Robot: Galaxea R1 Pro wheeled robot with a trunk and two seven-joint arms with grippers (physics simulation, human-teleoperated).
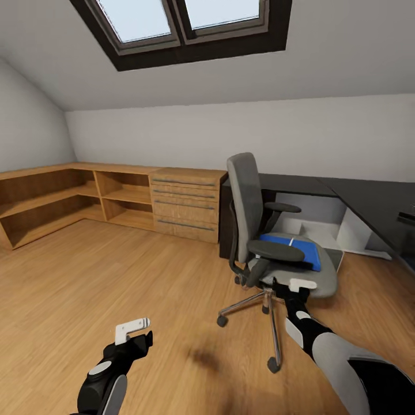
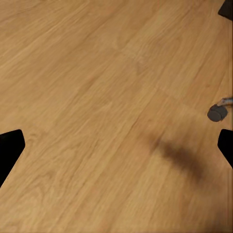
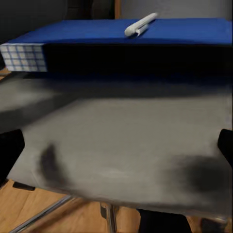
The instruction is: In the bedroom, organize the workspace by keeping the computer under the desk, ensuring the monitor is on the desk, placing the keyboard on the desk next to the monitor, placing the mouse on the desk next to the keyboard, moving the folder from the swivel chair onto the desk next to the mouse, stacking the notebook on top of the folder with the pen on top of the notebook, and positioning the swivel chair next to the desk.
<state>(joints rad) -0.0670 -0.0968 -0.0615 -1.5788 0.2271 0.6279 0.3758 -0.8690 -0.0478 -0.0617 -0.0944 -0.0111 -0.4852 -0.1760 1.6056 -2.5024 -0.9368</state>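
Note:
The swivel chair (image 1: 271,253) stands on the plank floor in front of the desk (image 1: 369,202), its grey back turned to my left. On its seat (image 3: 121,141) lies the blue folder (image 1: 291,249) (image 3: 121,31), dark spine toward me, with a white pen (image 3: 141,24) (image 1: 293,241) resting on top. My right gripper (image 1: 301,285) (image 3: 116,155) hovers at the seat's front edge, open, both fingers apart and holding nothing. My left gripper (image 1: 138,329) (image 2: 116,150) hangs open over bare floor, left of the chair base. Computer, monitor, keyboard, mouse and notebook are out of view.
Light wooden low cabinets (image 1: 52,202) with open shelves and a drawer unit (image 1: 184,204) line the back and left walls. The chair's chrome spokes and castors (image 1: 274,364) (image 2: 217,112) spread over the floor by my right arm. A skylight (image 1: 184,23) sits overhead.

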